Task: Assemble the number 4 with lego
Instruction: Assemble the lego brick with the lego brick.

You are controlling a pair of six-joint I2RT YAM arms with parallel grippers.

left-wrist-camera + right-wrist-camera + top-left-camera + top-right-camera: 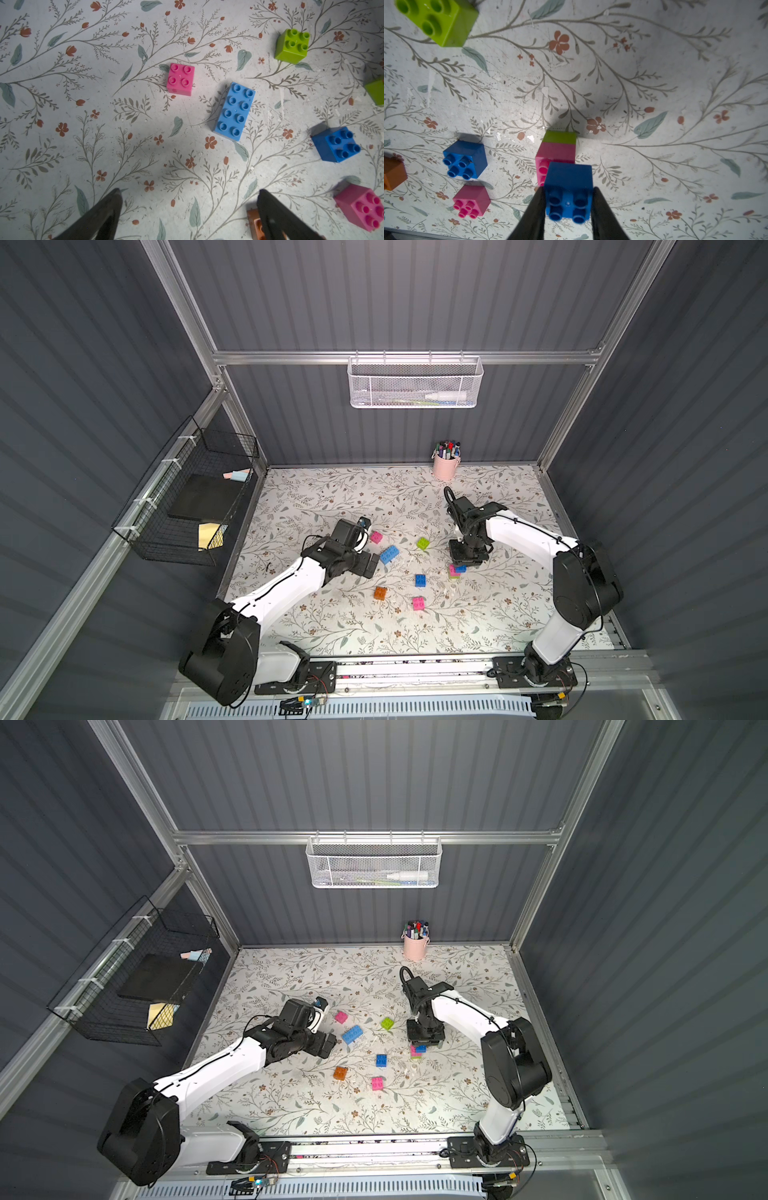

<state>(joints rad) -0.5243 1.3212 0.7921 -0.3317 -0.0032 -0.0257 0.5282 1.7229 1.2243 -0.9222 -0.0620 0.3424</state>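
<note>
Right gripper [569, 192]: I am pinching a blue square studded plastic brick [569, 182], with the jaws pressing on two opposite sides. It is hanging half over a pink square plastic brick [555, 153], which is sitting on a lime green plastic brick [560, 137], right of mid-table. I cannot tell whether the blue one is touching the pink one.

Left gripper [189, 193]: it is hovering spread wide over the floral tabletop [83, 104]. A long blue plastic brick [234, 111] is lying just ahead, and an orange plastic brick [254, 220] is showing partly behind one finger.

Nothing I can read here, folks: no lettering, logo or number shows clearly on the lego [234, 111] or anything else.
</note>
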